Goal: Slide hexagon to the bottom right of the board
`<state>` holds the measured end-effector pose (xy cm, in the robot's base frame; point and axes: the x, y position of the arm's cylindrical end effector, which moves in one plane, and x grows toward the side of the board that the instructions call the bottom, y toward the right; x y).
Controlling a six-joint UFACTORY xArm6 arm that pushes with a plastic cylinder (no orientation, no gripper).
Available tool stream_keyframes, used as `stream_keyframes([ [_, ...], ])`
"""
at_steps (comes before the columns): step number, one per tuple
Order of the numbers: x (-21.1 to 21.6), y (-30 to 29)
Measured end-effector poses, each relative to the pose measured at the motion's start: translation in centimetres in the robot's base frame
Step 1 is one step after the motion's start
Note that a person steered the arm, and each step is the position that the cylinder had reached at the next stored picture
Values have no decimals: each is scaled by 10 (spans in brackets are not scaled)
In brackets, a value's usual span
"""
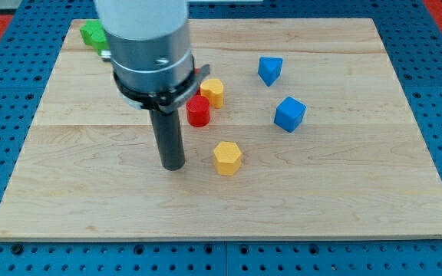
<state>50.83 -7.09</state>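
Yellow hexagon (227, 157) just right of my tip (174, 165), apart.

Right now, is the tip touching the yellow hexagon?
Apart. The camera view shows bare wood between my tip and the yellow hexagon, which lies to the tip's right in the view.

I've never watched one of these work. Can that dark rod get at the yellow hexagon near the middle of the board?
Probably yes. My tip rests just to the view's left of the yellow hexagon, with only bare board between them. The red block sits farther up, out of the way.
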Motion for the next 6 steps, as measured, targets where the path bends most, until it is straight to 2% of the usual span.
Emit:
stream_keyframes([
  [3,-1,200],
  [4,6,226],
  [5,-20,183],
  [6,-8,118],
])
